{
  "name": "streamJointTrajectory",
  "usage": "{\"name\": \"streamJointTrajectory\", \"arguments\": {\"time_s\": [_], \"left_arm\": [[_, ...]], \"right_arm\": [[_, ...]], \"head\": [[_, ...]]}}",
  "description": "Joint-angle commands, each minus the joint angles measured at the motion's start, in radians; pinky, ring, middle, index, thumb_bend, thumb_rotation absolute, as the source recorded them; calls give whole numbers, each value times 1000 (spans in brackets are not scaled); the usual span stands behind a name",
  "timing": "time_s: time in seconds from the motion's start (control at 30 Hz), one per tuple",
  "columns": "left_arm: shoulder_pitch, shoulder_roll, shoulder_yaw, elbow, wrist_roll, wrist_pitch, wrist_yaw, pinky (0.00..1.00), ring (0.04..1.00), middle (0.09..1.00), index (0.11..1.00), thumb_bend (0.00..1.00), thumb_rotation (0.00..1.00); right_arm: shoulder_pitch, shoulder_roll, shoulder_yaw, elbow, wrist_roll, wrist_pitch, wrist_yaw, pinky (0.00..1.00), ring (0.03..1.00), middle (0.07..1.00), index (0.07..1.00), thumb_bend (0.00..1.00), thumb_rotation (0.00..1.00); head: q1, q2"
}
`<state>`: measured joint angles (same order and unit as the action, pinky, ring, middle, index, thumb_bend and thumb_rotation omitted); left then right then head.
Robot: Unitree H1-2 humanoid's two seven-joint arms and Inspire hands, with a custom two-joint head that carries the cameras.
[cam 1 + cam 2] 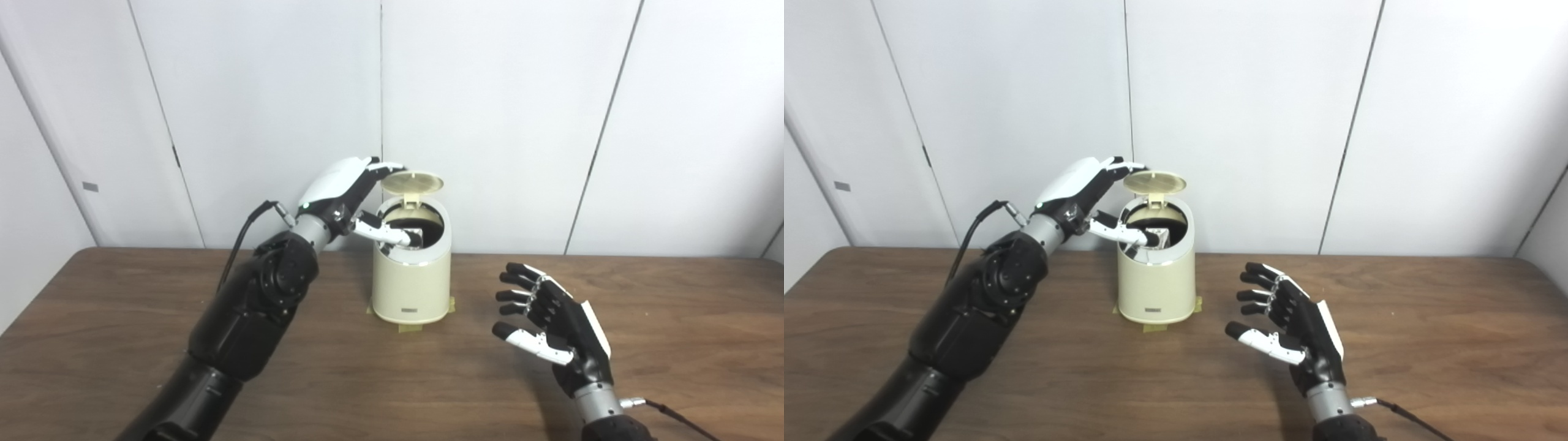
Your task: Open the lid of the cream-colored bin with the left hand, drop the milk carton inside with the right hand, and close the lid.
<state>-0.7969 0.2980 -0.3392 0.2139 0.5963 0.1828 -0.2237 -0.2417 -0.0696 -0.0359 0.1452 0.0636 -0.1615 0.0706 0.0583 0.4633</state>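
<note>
Left eye view: bin (411, 288) stands at table (674, 318) centre, lid (412, 182) tipped up at its 12 o'clock. Left hand (346, 190) touches the lid's 9 o'clock edge, thumb over the rim; carton (411, 237) shows inside.

Right eye view: right hand (1292, 331) hovers at the bin's 4 o'clock, fingers spread, empty.

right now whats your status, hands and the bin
Left hand at the raised lid, fingertips on its edge. Right hand open, empty, right of the cream-colored bin. A carton-like thing shows inside the opening. Nothing in the way.
</note>
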Motion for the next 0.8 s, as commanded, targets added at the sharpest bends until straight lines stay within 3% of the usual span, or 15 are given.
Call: {"name": "streamJointTrajectory", "arguments": {"time_s": [0.0, 0.2, 0.4, 0.77], "left_arm": [[-64, 29, -10, -44, 49, -24, 5, 1000, 989, 788, 732, 979, 349], [-61, 54, -28, -67, 88, -83, -2, 1000, 957, 724, 696, 978, 366], [-56, 62, -34, -88, 123, -113, -17, 1000, 957, 733, 700, 985, 404], [5, 42, -34, -117, 121, -164, -14, 1000, 974, 750, 723, 999, 374]], "right_arm": [[-27, -1, -2, -37, 7, -14, -1, 568, 660, 745, 741, 795, 260], [-25, 3, 1, -34, 7, -17, 2, 570, 662, 750, 732, 795, 259], [-26, 11, 0, -32, 16, -14, 2, 562, 661, 751, 730, 803, 242], [-27, 13, 4, -35, 18, -19, 10, 539, 649, 747, 734, 776, 222]], "head": [[2, 1], [-2, 4], [-8, 7], [-16, 15]]}}
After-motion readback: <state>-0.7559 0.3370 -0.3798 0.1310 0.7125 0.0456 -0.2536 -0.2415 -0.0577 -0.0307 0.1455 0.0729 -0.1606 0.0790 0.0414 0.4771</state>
